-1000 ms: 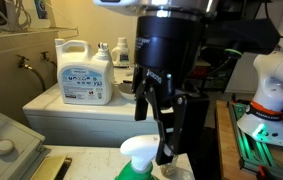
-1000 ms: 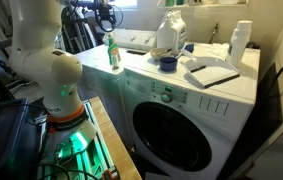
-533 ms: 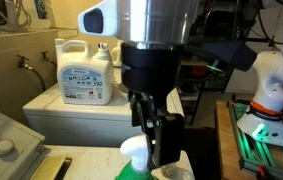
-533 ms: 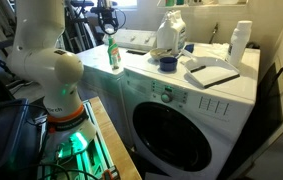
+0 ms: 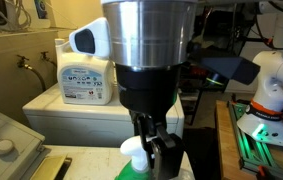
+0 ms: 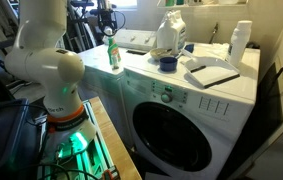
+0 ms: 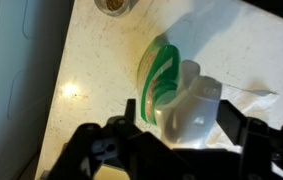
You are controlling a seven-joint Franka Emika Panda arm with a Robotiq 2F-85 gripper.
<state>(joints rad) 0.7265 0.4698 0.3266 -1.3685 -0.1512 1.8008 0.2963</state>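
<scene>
Gripper: fingers apart, straddling the bottle's white cap.
Green bottle: upright directly beneath the gripper, standing on the washer top.
Risk: an off-centre squeeze on the smooth cap would likely tip or slip this slim bottle.
Writing: the detergent jug beyond the gripper bears a blue-and-white label, too small to read.

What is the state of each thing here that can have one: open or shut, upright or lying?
Gripper: open, fingers on either side of the bottle's white cap.
Green bottle: upright, cap on.
Detergent jug: upright.
White bottle: upright.
Washing machine door: shut.
</scene>
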